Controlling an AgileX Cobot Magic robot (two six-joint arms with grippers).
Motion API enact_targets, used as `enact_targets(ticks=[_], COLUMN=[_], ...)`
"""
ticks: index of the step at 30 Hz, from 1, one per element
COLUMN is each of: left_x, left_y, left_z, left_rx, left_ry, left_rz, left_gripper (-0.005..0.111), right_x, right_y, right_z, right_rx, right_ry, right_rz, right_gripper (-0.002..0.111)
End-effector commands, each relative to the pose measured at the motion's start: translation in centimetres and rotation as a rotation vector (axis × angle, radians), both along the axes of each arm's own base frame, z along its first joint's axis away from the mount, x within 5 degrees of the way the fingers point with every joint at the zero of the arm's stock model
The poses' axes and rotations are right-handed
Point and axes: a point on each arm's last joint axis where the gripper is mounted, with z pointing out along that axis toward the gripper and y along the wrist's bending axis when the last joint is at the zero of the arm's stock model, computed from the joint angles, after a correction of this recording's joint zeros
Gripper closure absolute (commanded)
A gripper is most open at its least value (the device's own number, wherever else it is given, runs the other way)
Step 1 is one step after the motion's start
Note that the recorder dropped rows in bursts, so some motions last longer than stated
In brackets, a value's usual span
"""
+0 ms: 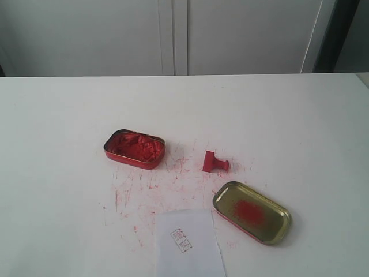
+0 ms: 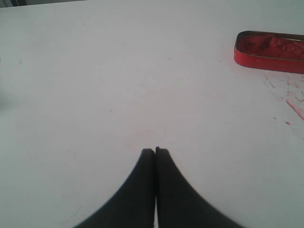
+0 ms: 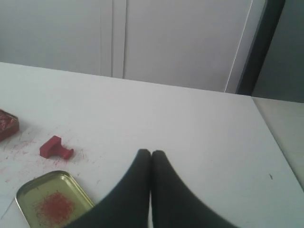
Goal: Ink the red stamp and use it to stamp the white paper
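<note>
The red stamp [image 1: 215,162] lies on its side on the table's middle, between the two tins; it also shows in the right wrist view as the red stamp [image 3: 55,148]. The white paper [image 1: 189,244] lies at the front edge with a small red print on it. My left gripper [image 2: 155,150] is shut and empty above bare table, well away from the red ink tin [image 2: 270,51]. My right gripper [image 3: 151,153] is shut and empty too, off to the side of the stamp. Neither gripper shows in the exterior view.
The red ink tin [image 1: 134,148], full of red paste, stands left of the stamp. The gold lid [image 1: 251,211] with a red smear lies right of the paper, and is the gold lid [image 3: 52,202] by my right gripper. Red ink specks [image 1: 153,187] mark the tabletop. Cabinet doors [image 1: 173,34] stand behind.
</note>
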Motion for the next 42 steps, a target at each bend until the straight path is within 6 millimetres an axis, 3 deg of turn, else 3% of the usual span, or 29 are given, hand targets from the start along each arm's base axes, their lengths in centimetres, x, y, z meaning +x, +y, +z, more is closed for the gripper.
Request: enact_targets(ticks=[1, 26, 42], left_x=[0.0, 0.0, 0.0], left_y=[0.0, 0.0, 0.0], left_z=[-0.1, -0.1, -0.1], left_rx=[-0.002, -0.002, -0.002], left_ry=[-0.003, -0.003, -0.003], left_rz=[0.003, 0.003, 0.003], left_gripper=[0.107, 0.107, 0.107], right_x=[0.5, 1.9, 2.0], right_y=[0.0, 0.2, 0.2], right_z=[-1.3, -7.6, -7.8], right_rx=[-0.019, -0.032, -0.030], right_ry=[0.018, 0.105, 0.089], right_rz=[-0.012, -0.004, -0.003], right_gripper=[0.108, 0.108, 0.108])
